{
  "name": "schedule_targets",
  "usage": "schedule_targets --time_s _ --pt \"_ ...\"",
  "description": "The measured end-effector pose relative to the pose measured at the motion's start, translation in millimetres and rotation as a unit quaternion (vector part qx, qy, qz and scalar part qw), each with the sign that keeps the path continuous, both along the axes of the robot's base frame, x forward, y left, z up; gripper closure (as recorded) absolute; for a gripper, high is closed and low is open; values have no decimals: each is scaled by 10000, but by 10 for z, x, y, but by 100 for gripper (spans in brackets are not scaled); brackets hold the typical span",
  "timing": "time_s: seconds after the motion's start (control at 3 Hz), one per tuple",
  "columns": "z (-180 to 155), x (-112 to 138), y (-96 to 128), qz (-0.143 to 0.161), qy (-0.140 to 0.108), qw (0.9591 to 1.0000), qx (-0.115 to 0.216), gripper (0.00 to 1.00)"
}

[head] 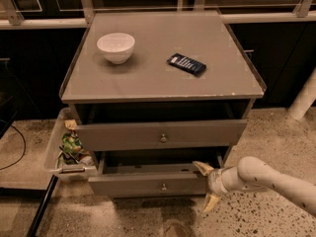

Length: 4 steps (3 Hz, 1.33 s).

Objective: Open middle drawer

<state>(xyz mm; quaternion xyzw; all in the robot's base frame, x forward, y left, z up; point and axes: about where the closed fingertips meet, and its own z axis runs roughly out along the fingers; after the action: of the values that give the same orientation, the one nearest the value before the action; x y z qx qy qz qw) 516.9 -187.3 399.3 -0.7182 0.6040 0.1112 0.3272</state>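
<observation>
Speckled floor, grey cabinet (163, 85) with a clear bin (52, 152) of snack bags at its left, and a white bowl (116, 47) and dark packet (186, 64) on top. The middle drawer (138, 185) sits partly pulled out under the taller drawer (123, 135). The gripper (207, 184) is at its right end, fingers spread, clamping nothing. My worry: tugging from that corner instead of the knob (163, 186) could skew and jam it.

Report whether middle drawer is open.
Partly open: the middle drawer juts past the upper drawer, tray exposed. End effector sits at its right end.
</observation>
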Motion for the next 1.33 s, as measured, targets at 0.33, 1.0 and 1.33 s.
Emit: schedule_targets --time_s 0.33,1.0,1.33 --pt "0 0 0 0 0 10000 0 18" --pt "-1 0 1 1 1 10000 0 64" --pt "-1 0 1 1 1 10000 1 89"
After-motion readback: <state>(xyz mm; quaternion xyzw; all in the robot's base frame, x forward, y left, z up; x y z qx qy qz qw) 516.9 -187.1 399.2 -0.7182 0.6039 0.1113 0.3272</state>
